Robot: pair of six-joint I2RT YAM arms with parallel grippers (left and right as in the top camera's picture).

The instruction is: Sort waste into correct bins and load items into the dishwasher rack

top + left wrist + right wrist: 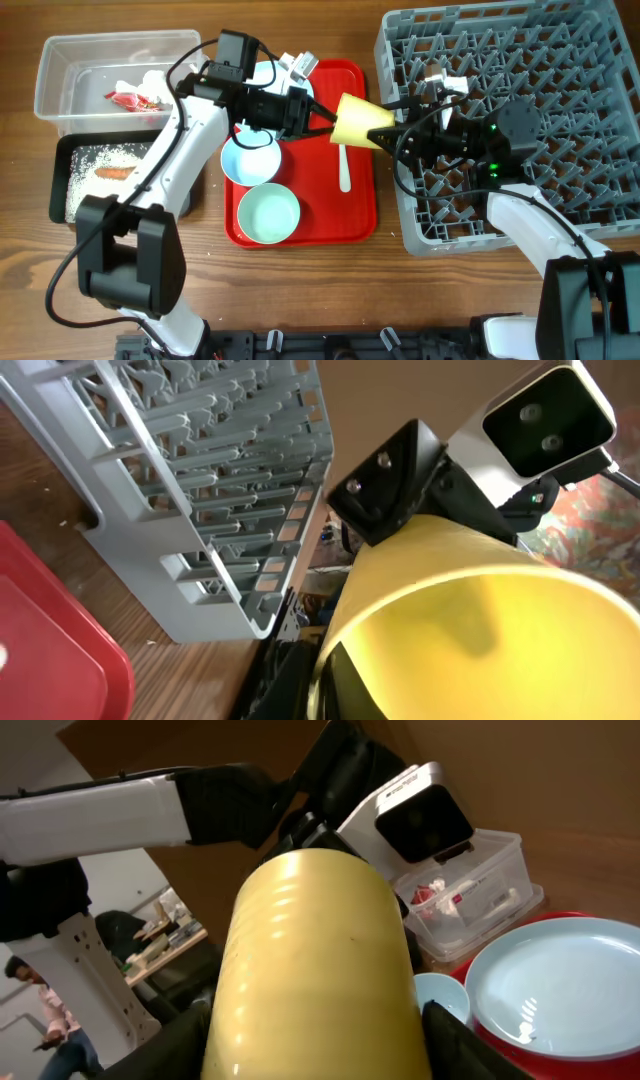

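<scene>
Far left on the desk, the clear tub [60,85] is holding red wrapper scraps [130,99] and crumpled white paper [143,81]. Just below it, the black tray [62,180] is carrying rice grains [88,160] and the sausage stick [112,171].

Your left arm is reaching across the tray's right edge and shading most of the pale blue plate [565,985] at the top of the red serving tray [362,205]. Under that arm, the light blue bowl [250,160] and the mint green bowl [268,213] are sitting upright, the two just beside each other. The white spoon [344,170] is lying to their right.

The yellow cup [360,122] is hanging on its side in the air over the red tray's right edge, mouth pointing left. Your left gripper [328,122] is pinching it at the rim. Your right gripper [392,132] is straddling the narrow end, fingers [455,1045] pressing on both sides.

The dishwasher rack [560,60] is standing at far right. Your right arm is lying over its near-right part and its left-middle pegs.
</scene>
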